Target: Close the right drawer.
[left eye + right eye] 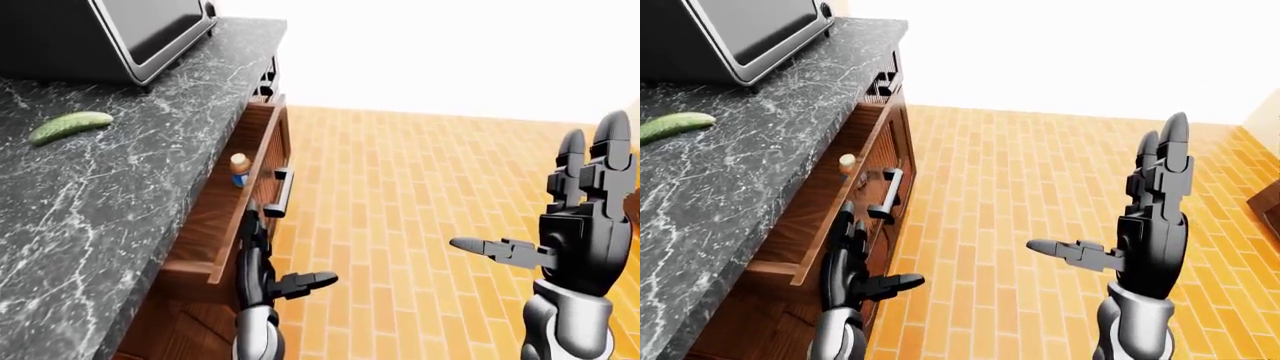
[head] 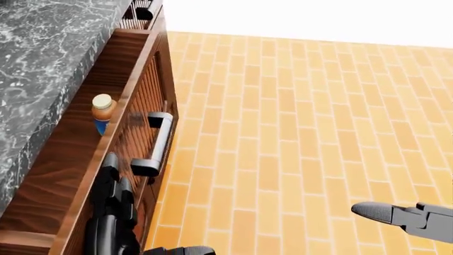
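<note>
Drawer (image 2: 85, 138) front against left hand (image 2: 113, 212)

Green cucumber (image 1: 68, 126) on dark marble counter (image 1: 120, 195), toaster oven (image 1: 110, 34) beside it, orange brick floor (image 1: 400, 195)

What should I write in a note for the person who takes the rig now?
Left hand: open, flat against the drawer face, just below the handle in the head view; holds nothing.
Right hand: open, raised over the floor, away from the drawer.
Drawer: only partly open under the counter, with a bottle upright inside.
Done: hand is placed to push.
Left: push the drawer face in until flush, then take the hand away.
</note>
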Tool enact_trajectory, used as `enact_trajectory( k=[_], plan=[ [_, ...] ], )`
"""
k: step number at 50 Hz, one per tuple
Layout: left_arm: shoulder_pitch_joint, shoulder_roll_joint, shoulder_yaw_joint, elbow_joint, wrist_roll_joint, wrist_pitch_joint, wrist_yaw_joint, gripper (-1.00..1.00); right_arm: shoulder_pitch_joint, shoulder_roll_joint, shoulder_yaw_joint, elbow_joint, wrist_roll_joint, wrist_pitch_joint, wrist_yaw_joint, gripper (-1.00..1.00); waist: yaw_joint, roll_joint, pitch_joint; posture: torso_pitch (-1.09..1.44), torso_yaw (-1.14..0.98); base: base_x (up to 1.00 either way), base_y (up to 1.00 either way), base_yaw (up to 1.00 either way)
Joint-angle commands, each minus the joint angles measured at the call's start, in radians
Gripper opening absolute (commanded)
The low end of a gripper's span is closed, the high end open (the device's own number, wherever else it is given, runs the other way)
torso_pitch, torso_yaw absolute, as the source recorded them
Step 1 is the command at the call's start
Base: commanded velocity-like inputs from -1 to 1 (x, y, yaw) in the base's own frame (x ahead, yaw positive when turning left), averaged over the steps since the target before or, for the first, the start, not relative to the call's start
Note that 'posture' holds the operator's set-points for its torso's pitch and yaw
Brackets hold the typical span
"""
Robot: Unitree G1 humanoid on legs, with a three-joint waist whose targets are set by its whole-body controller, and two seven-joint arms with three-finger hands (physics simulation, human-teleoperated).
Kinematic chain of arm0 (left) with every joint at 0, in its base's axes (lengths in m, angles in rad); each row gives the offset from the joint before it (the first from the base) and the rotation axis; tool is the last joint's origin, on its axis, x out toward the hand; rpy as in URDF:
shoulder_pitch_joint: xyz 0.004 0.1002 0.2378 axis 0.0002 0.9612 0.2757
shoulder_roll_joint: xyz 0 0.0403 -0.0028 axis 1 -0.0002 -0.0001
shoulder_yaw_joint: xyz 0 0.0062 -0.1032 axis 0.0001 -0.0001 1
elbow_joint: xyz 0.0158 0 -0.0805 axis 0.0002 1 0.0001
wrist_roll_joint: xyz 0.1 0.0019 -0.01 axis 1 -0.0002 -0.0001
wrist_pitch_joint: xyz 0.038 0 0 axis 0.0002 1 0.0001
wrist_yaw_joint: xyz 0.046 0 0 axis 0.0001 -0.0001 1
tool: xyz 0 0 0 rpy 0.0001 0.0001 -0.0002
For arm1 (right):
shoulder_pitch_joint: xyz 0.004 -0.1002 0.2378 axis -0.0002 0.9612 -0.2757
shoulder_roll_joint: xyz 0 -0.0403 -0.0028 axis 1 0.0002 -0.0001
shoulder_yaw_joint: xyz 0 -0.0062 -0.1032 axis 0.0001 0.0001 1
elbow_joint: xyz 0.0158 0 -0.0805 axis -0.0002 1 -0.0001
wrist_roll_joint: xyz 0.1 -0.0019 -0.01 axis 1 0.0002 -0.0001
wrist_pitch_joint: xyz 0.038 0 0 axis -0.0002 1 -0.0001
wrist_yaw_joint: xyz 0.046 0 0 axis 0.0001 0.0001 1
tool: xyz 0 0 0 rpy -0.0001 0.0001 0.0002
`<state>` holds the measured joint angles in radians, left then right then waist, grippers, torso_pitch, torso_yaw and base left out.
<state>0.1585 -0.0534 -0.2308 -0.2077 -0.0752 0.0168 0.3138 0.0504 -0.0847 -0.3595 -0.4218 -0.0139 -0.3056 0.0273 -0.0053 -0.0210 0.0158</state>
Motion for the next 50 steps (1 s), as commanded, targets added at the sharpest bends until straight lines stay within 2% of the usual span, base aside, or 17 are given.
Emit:
enact_trajectory(
  k=[1, 12, 27, 43, 50],
  plan=[
    [-0.021, -0.003, 0.043, -0.043, 0.002, -0.026, 0.033, 1.00, -0.013, -0.010, -0.008, -0.041, 0.002, -0.022, -0.005, 1.00, 0.003, -0.004, -0.015, 0.00, 0.00, 0.00, 0.00, 0.00],
    [-0.046, -0.010, 0.082, -0.019, 0.003, -0.014, 0.045, 1.00, -0.010, -0.009, -0.010, -0.046, 0.004, -0.020, -0.003, 1.00, 0.001, -0.001, -0.014, 0.00, 0.00, 0.00, 0.00, 0.00],
    [-0.106, -0.007, 0.176, 0.014, -0.029, 0.011, 0.054, 1.00, -0.010, -0.008, -0.009, -0.045, 0.002, -0.021, -0.002, 1.00, -0.002, -0.001, -0.009, 0.00, 0.00, 0.00, 0.00, 0.00],
    [-0.138, 0.002, 0.232, 0.020, -0.048, 0.029, 0.080, 1.00, -0.012, -0.010, -0.007, -0.037, -0.002, -0.022, -0.002, 1.00, -0.007, 0.000, -0.011, 0.00, 0.00, 0.00, 0.00, 0.00],
    [-0.190, 0.022, 0.294, 0.055, -0.081, 0.040, 0.100, 1.00, -0.012, -0.010, -0.004, -0.039, -0.003, -0.020, -0.001, 1.00, -0.006, 0.000, -0.010, 0.00, 0.00, 0.00, 0.00, 0.00]
  ],
)
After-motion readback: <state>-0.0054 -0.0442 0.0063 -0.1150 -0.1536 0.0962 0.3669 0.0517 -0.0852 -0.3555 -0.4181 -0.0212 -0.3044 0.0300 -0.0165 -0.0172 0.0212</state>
